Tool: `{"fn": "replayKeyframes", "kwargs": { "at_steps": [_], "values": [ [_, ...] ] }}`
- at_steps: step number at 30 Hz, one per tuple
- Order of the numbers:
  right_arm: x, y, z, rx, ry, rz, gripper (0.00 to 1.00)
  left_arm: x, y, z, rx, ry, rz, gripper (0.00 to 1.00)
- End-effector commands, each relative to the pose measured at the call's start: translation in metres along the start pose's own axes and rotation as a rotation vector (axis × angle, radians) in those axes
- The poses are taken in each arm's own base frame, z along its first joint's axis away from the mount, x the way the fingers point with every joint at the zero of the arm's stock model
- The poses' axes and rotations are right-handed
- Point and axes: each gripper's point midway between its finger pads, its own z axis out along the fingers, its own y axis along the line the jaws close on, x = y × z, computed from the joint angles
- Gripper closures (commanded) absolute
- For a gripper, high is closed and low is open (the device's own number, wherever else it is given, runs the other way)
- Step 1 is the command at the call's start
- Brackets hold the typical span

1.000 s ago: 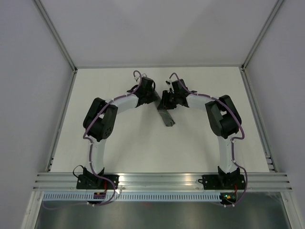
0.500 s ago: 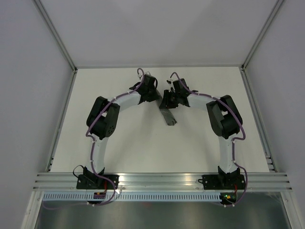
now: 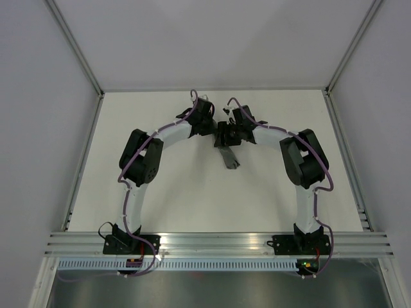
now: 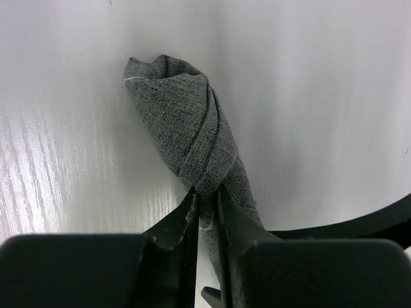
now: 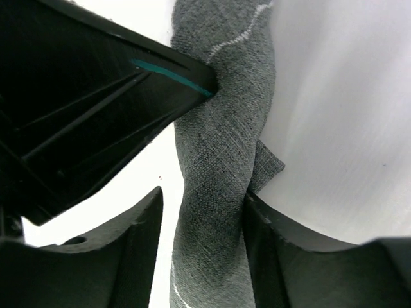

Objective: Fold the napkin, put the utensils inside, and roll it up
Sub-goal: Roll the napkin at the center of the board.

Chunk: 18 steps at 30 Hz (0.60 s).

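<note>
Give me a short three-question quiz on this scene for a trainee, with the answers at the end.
1. True or false: the napkin is spread out flat and unfolded.
2. What is the left gripper pinching? A: the napkin. B: a fork handle. C: nothing at all.
3. Which has its jaws standing wider apart, the left gripper or the right gripper?

Key: 1 false, it is rolled into a tight twisted bundle. 2 A. 3 the right gripper, whose fingers stand on either side of the roll with a gap on one side.
</note>
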Motion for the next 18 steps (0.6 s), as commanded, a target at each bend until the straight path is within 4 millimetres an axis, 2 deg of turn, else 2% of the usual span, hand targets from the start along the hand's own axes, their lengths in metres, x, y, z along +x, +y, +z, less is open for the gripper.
{"fn": "replayKeyframes", "kwargs": {
  "at_steps": [1, 4, 6, 18],
  "values": [
    [0.043, -0.008, -0.010, 0.051, 0.149, -0.013, 0.37, -0.003, 0.013, 0.007, -0.049, -0.002, 0.066, 0.89],
    [0.040, -0.008, -0.015, 0.058, 0.142, -0.022, 0.29, -0.006, 0.010, 0.007, -0.045, -0.004, 0.075, 0.89],
    [0.038, -0.007, -0.016, 0.061, 0.138, -0.025, 0.27, -0.007, 0.009, 0.007, -0.040, -0.004, 0.079, 0.89],
    [0.040, -0.004, -0.028, 0.055, 0.138, -0.071, 0.21, -0.006, 0.008, 0.014, -0.045, 0.018, 0.090, 0.88]
  ]
}}
